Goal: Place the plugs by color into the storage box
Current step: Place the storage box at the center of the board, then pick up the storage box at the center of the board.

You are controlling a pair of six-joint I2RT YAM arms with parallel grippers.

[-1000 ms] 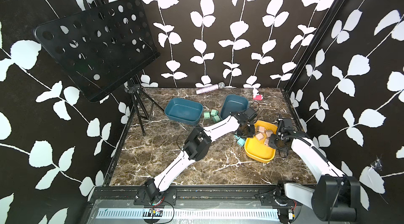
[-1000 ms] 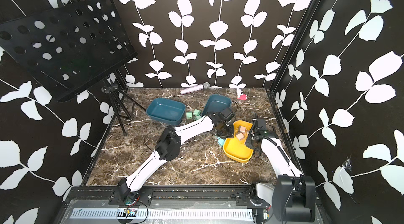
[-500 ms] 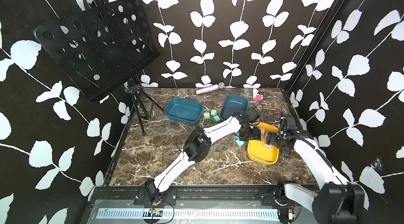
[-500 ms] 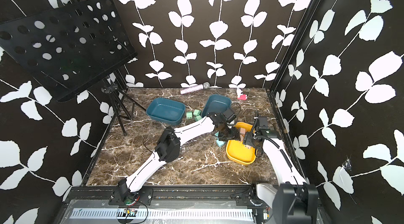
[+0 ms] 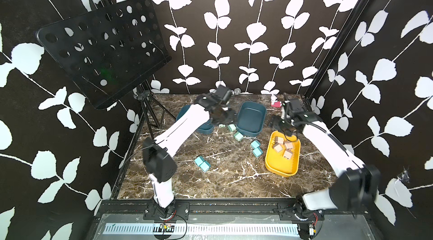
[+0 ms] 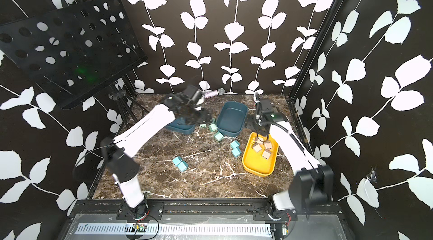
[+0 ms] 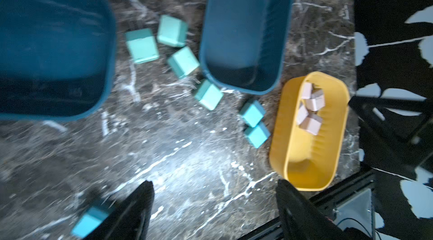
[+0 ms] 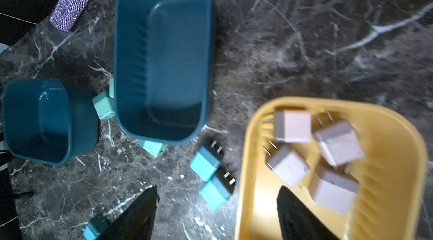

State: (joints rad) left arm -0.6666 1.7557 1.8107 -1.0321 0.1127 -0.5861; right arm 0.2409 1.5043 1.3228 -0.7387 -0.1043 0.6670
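Left claw point(image 7: 214, 186), right claw point(image 8: 218, 189) risen, now released | marble tabletop point(image 5: 222, 180) | leaf-print walls point(image 5: 234, 28)

Both top views are bright and evenly lit from overhead, with wide-angle bowing at the edges. The left arm point(image 5: 185, 124) smears with motion blur. Both wrist views are soft and streaked; in the left wrist view white glare pools on the marble tabletop point(image 7: 187, 163), and the 2 teal bins point(image 7: 243, 28) hold dark shadow
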